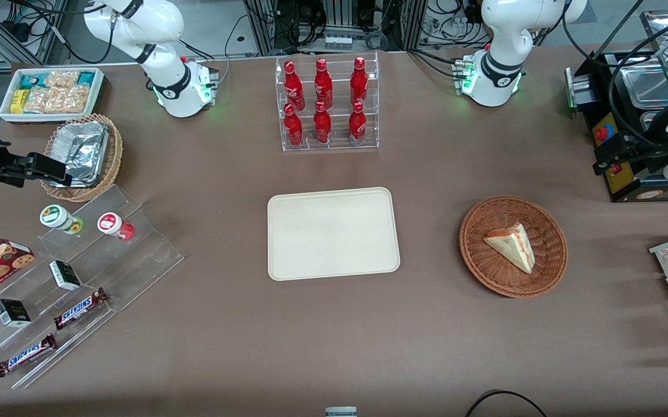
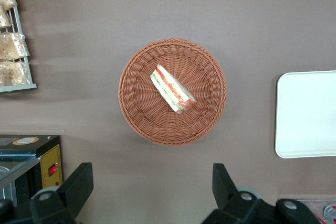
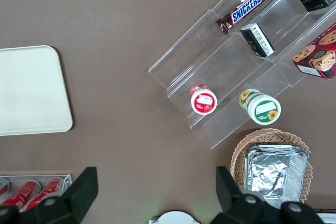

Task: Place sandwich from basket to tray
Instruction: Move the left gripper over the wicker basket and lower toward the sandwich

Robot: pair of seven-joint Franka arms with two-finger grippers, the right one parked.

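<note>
The left arm's gripper (image 2: 152, 192) hangs high above the brown table (image 1: 334, 324), pointing straight down, fingers (image 2: 79, 182) spread wide and holding nothing. The sandwich wedge (image 1: 511, 246) lies in the reddish-brown wicker basket (image 1: 484, 266), at 3 o'clock from the cream tray (image 1: 333, 233) in the front view.

The tray (image 2: 307, 114) and gripper (image 2: 152, 187) are cut off by the edge of the left wrist view.

The front view looks steeply down across the whole table (image 1: 334, 347), while the left wrist camera looks straight down from high above the basket (image 2: 172, 91), sharing it and the tray's (image 2: 307, 114) edge.
</note>
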